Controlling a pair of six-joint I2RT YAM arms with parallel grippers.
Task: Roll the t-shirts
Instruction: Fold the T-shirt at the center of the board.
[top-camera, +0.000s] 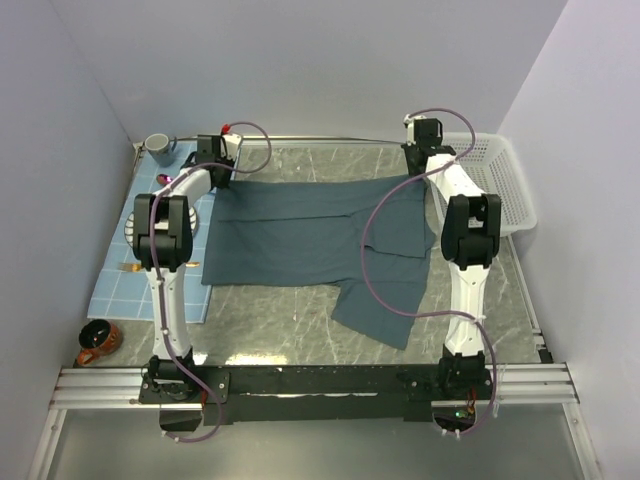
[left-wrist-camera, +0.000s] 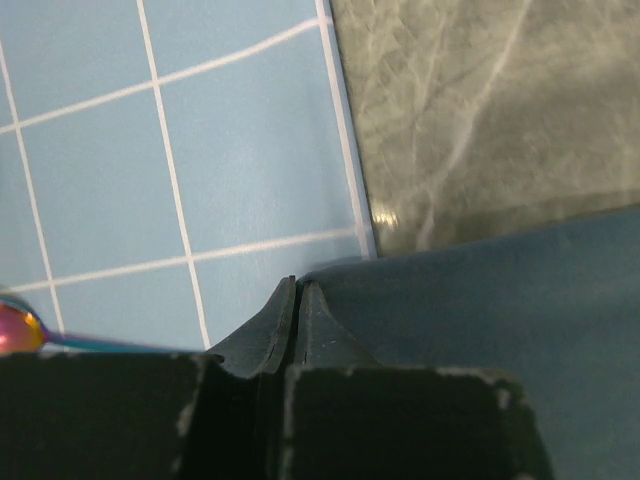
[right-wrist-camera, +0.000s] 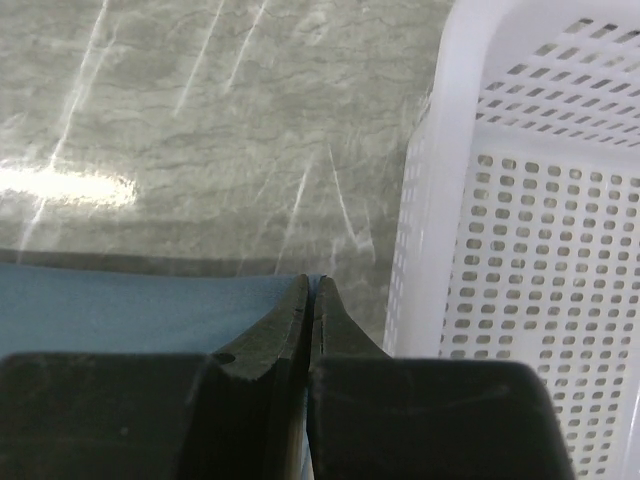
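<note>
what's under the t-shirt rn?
The t-shirt lies on the marble table; its far-left corner overlaps the blue placemat edge. Anything else beneath is hidden by the cloth.

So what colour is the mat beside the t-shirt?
The mat is light blue with white grid lines; clearest in the left wrist view.

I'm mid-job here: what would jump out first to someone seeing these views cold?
The dark slate-blue t-shirt lies spread across the middle of the marble table. The left gripper and right gripper are each pinched shut on a far corner of it, with its far edge stretched between them. A white perforated basket sits at the far right, and a light blue gridded placemat lies on the left.
</note>
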